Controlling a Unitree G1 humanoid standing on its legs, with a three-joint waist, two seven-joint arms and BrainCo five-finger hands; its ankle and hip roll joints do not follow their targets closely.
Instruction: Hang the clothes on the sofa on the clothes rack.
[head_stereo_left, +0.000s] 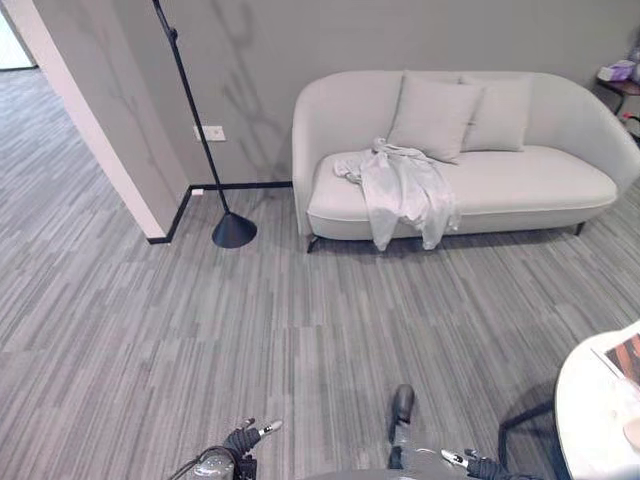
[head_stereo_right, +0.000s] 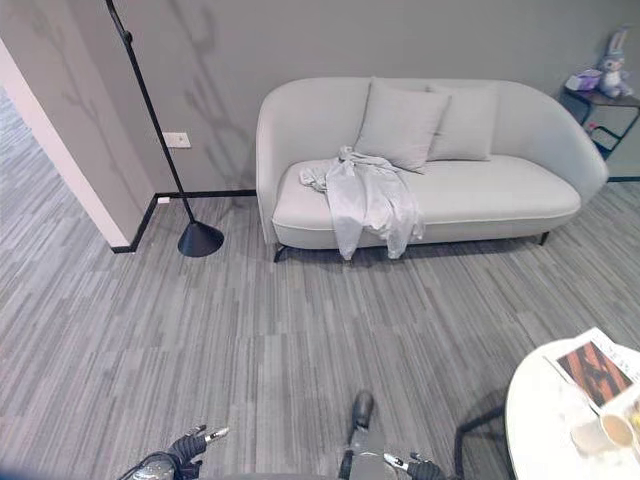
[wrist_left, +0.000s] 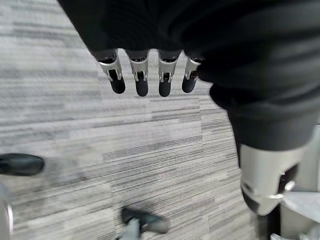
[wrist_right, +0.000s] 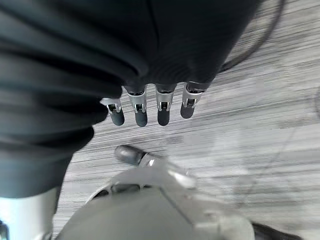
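white garment (head_stereo_left: 402, 190) draped over sofa (head_stereo_left: 540, 175) seat front, far | black rack pole (head_stereo_left: 196, 130) far left | your left hand (wrist_left: 145, 77), right hand (wrist_right: 150, 107) low, near, fingers relaxed, empty

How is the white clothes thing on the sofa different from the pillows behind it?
The garment lies crumpled and spread on the seat, its ends hanging over the front edge; the two cushions stand propped against the sofa backrest. The garment is wrinkled and shapeless; the cushions are smooth and square. The garment looks whiter; the cushions match the sofa's pale grey. Both are soft and rest on the sofa.
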